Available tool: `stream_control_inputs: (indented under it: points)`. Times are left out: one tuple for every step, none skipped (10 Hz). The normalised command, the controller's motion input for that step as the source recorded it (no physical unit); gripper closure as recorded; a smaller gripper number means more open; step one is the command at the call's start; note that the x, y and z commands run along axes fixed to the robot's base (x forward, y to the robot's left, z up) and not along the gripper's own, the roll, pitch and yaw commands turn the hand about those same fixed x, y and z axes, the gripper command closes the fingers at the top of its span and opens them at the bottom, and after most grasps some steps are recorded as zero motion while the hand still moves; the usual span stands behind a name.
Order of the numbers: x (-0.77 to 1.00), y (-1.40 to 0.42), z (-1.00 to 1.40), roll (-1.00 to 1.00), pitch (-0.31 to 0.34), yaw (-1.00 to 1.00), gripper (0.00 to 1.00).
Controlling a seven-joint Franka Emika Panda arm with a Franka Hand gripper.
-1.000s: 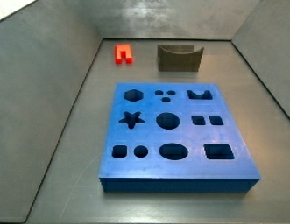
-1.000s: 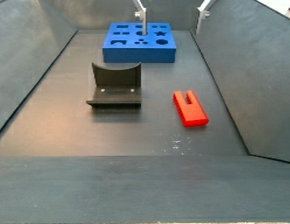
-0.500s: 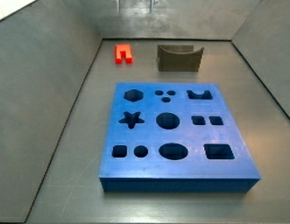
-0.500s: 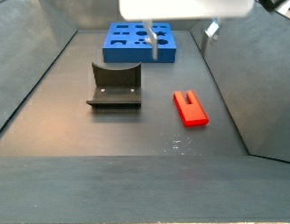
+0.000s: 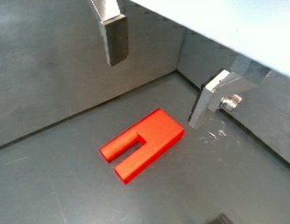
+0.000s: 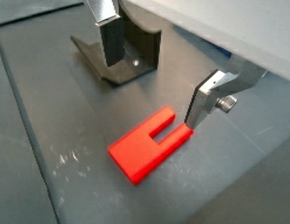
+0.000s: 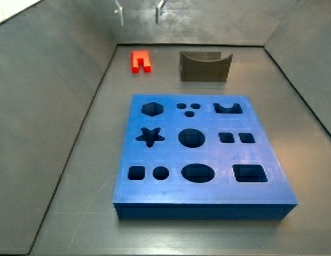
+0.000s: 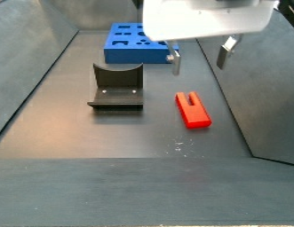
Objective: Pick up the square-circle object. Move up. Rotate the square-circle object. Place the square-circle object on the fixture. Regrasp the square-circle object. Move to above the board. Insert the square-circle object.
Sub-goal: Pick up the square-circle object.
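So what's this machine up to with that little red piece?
The arm's gripper hangs open above the square-circle object, a small red block with two legs lying flat on the floor. Nothing sits between its fingers, so the block is not yet picked up. The fixture, a notched holder, stands beside the block, and the blue board with shaped holes lies further off, untouched.

Bright red square-circle object [image 5: 140,145], blue board [image 7: 199,153], olive-brown fixture [image 7: 204,66], silver gripper [image 8: 199,53] fingers [image 5: 114,38].
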Motion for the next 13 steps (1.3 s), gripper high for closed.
stream_control_inputs:
  points:
    - [-0.26, 0.00, -0.41, -0.06, -0.201, 0.00, 0.00]
    - [-0.12, 0.00, -0.26, -0.05, -0.110, 0.00, 0.00]
    - [-0.07, 0.00, -0.30, -0.05, -0.096, -0.06, 0.00]
    - [0.09, 0.05, -0.34, -0.02, -0.010, -0.22, 0.00]
    - [0.16, 0.05, -0.33, -0.01, 0.000, -0.20, 0.00]
    - [0.19, 0.07, -0.30, -0.02, 0.000, -0.18, 0.00]
    - [0.22, 0.12, -0.29, -0.04, 0.000, -0.13, 0.00]
    - [0.15, 0.14, -0.26, -0.05, -0.006, -0.15, 0.00]
    - [0.14, 0.23, -0.23, -0.10, -0.034, -0.19, 0.00]
    - [0.14, 0.22, -0.27, -0.10, -0.059, -0.21, 0.00]
    - [0.17, 0.27, -0.28, -0.12, -0.066, -0.23, 0.00]
    - [0.06, 0.28, -0.39, -0.09, -0.089, -0.26, 0.00]
    - [0.01, 0.19, -0.42, -0.06, -0.104, -0.28, 0.00]
